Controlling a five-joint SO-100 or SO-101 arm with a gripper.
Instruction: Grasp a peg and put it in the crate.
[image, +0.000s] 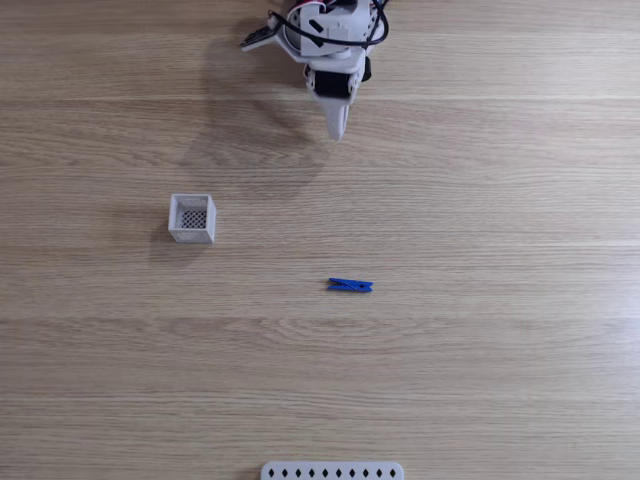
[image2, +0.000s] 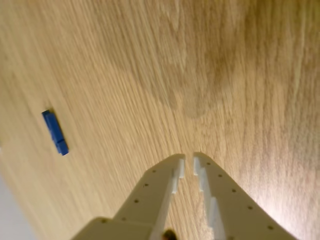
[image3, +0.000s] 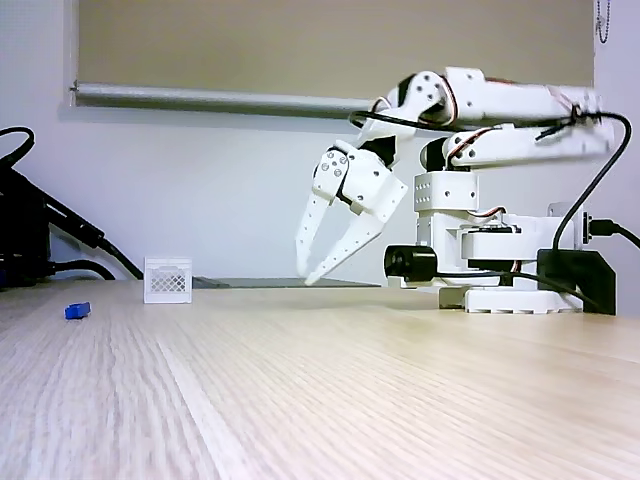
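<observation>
The blue peg (image: 350, 285) lies flat on the wooden table, near the middle in a fixed view from above. It also shows at the left of the wrist view (image2: 55, 132) and far left in the side fixed view (image3: 77, 311). The white crate (image: 192, 236) stands upright to the peg's upper left, its dark mesh floor bare; from the side the crate (image3: 167, 280) sits between the peg and the arm. My gripper (image: 336, 135) hangs above the table at the top, well away from both. Its fingers are all but closed, with a thin slit and nothing between them (image2: 188, 161) (image3: 306, 276).
A white perforated strip (image: 332, 471) lies at the table's bottom edge. The arm's base (image3: 500, 270) with a black box and cables stands at the right of the side view. Black cables (image3: 40, 240) sit at the far left.
</observation>
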